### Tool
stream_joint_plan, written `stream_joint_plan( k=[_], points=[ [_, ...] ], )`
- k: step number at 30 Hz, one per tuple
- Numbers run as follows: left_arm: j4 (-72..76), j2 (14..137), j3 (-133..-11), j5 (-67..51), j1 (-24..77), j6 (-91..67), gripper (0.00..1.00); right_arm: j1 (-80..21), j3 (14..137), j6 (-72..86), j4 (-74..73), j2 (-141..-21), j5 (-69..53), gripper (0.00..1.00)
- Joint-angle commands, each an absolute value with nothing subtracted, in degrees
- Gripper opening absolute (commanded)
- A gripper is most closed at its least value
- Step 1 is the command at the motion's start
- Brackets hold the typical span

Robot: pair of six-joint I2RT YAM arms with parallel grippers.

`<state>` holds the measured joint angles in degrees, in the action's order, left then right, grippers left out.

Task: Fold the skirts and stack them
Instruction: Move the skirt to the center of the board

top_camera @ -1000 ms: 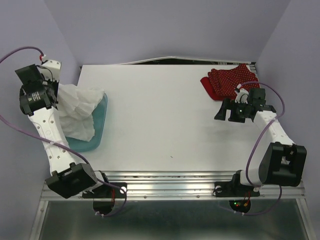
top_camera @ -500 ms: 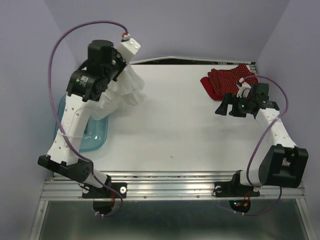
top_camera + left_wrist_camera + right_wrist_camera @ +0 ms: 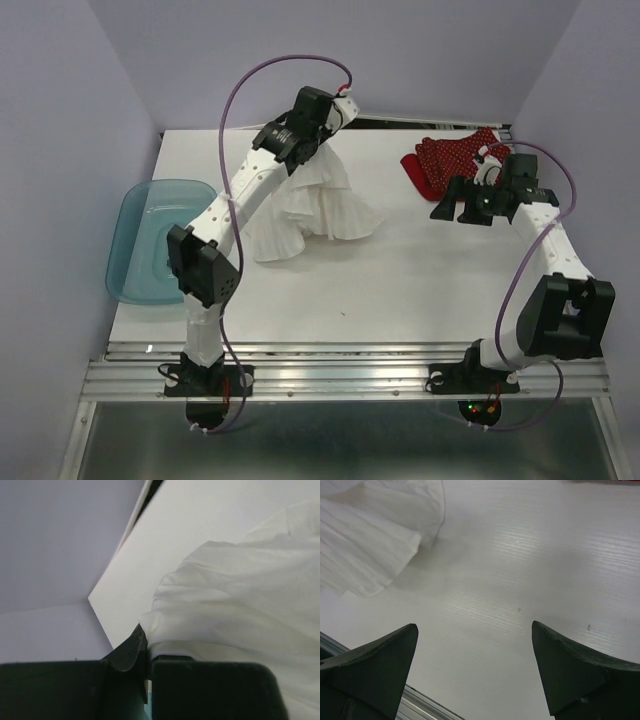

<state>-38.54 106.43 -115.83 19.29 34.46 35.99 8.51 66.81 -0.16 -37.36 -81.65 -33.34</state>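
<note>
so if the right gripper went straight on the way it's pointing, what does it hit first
Probably bare table: the right gripper is open and angled down at it. The white skirt lies off to one side, though depth is unclear.

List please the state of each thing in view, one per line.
white skirt: unfolded, top pinched and lifted, hem spread on the table.
red skirt: bunched at the table's far right, not held.
teal tub: empty, at the table's left edge.
left pincer: shut on the white skirt.
right pincer: open, empty.
</note>
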Motion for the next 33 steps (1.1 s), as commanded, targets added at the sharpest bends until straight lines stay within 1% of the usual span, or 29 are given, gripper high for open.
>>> stream_joint_plan(
  k=[1,2,4,5,6,8,9,11,12,14,15,18,19,20,21,22,23,24,26,28,30,31,32,33],
  points=[
    [-29.4,111.5,-130.6,28.8,33.3,36.0,0.0,8.1,71.6,1.5,-38.0,-83.0,-34.5,1.0],
    [-27.0,114.0,-133.7,31.9,33.3,36.9,0.0,8.1,71.9,1.6,-38.0,-83.3,-34.5,1.0],
    [-23.2,114.8,-134.3,34.5,33.5,41.0,0.0,8.1,73.0,1.8,-38.0,-83.6,-34.5,1.0],
    [-18.7,114.3,-133.7,35.8,33.7,42.8,0.0,8.1,73.4,1.7,-38.0,-83.7,-34.5,1.0],
    [-16.5,113.3,-130.7,37.3,34.0,44.6,0.0,8.1,73.6,1.8,-38.1,-83.6,-34.5,1.0],
    [-13.7,110.8,-125.8,36.2,35.4,49.0,0.0,8.1,74.0,1.7,-38.0,-83.3,-34.4,1.0],
    [-10.6,107.1,-118.2,35.1,36.2,50.3,0.0,8.1,74.0,1.7,-38.0,-83.1,-34.5,1.0],
    [-7.5,103.0,-109.2,33.9,38.3,53.9,0.0,8.1,73.9,1.6,-38.0,-83.0,-34.6,1.0],
    [-5.0,99.3,-100.1,33.4,41.1,54.7,0.0,8.1,73.8,1.5,-38.0,-83.0,-35.0,1.0],
    [-3.0,96.3,-91.7,34.0,44.5,55.7,0.0,8.1,73.7,1.3,-38.0,-83.2,-35.1,1.0],
    [-1.5,94.8,-85.0,35.8,48.2,55.0,0.0,8.1,73.6,1.1,-38.1,-83.2,-35.1,1.0],
    [-5.0,95.8,-78.0,37.0,53.5,46.7,0.0,8.1,73.7,0.7,-38.8,-83.4,-35.0,1.0],
    [-6.6,96.8,-77.4,36.7,56.7,43.6,0.0,8.1,73.7,0.7,-39.2,-83.6,-35.2,1.0],
    [-10.0,99.2,-77.4,34.1,58.2,37.2,0.0,8.1,74.0,0.7,-40.1,-83.8,-35.3,1.0],
    [-11.6,100.8,-78.0,32.7,59.4,34.0,0.02,8.1,74.1,-1.5,-40.5,-83.9,-35.5,1.0],
    [-12.9,102.4,-78.8,31.0,61.2,31.1,0.09,8.1,74.3,-1.8,-41.0,-84.0,-35.5,1.0],
    [-15.6,105.9,-81.6,27.0,62.0,26.1,0.18,8.1,74.8,-2.8,-42.4,-84.3,-35.4,1.0],
    [-16.9,107.6,-83.3,25.0,62.6,24.0,0.24,8.1,75.0,-3.4,-43.1,-84.3,-35.4,1.0],
    [-19.3,110.1,-86.9,21.1,63.6,21.0,0.32,8.1,75.1,-4.7,-44.6,-84.3,-35.1,1.0],
    [-20.5,111.5,-92.0,14.4,63.6,19.2,0.39,8.1,75.1,-6.8,-46.4,-83.4,-34.6,1.0],
    [-20.8,109.8,-94.6,9.3,63.6,19.3,0.42,8.1,75.3,-8.4,-48.3,-82.7,-34.5,1.0],
    [-20.9,108.7,-95.0,7.2,63.5,19.8,0.47,8.1,75.4,-10.2,-48.9,-82.3,-34.5,1.0],
    [-21.1,105.7,-95.2,5.3,63.1,20.3,0.48,8.1,75.8,-11.1,-49.7,-82.1,-34.5,0.99],
    [-21.5,103.8,-95.2,0.2,62.6,20.5,0.49,8.1,75.8,-13.4,-51.2,-81.8,-35.0,0.98]
  ],
)
